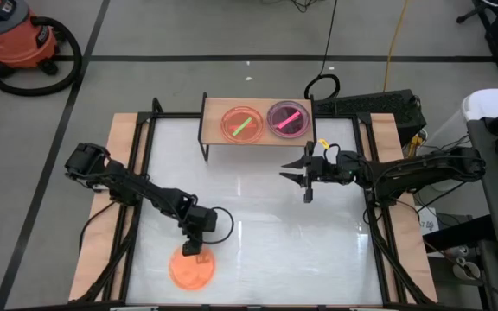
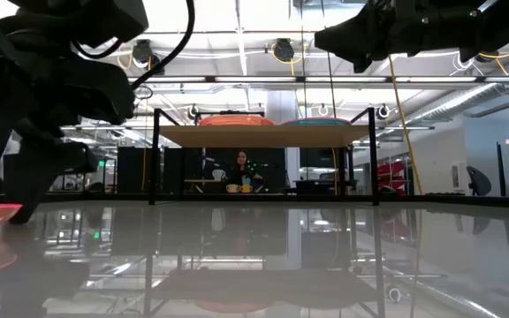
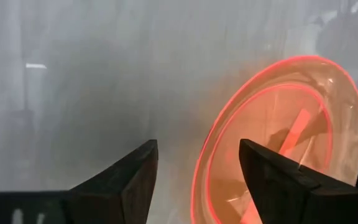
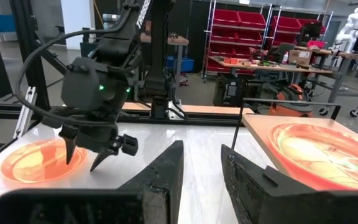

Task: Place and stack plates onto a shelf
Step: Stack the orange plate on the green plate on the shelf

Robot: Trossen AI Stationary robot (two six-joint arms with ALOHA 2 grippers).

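My left gripper [image 1: 199,251] hangs with fingers spread over the far rim of the orange plate [image 1: 190,268], which lies flat on the white table [image 1: 258,216], near its front edge. The thin, glossy translucent disc could skid on that slick surface if one finger [image 3: 278,180] strikes first. The right gripper [image 1: 305,177] waits empty, part-open, beside the wooden shelf [image 1: 214,111].

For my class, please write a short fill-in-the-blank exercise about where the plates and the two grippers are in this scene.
1. The shelf carries ____ stacks of plates.
2. The orange plate on the table lies under the ____ gripper.
3. That gripper's fingers stand ____, holding nothing.
4. The right gripper hovers in front of the purple-looking stack, which sits at the shelf's ____ end.

Missing words: two; left; open; right
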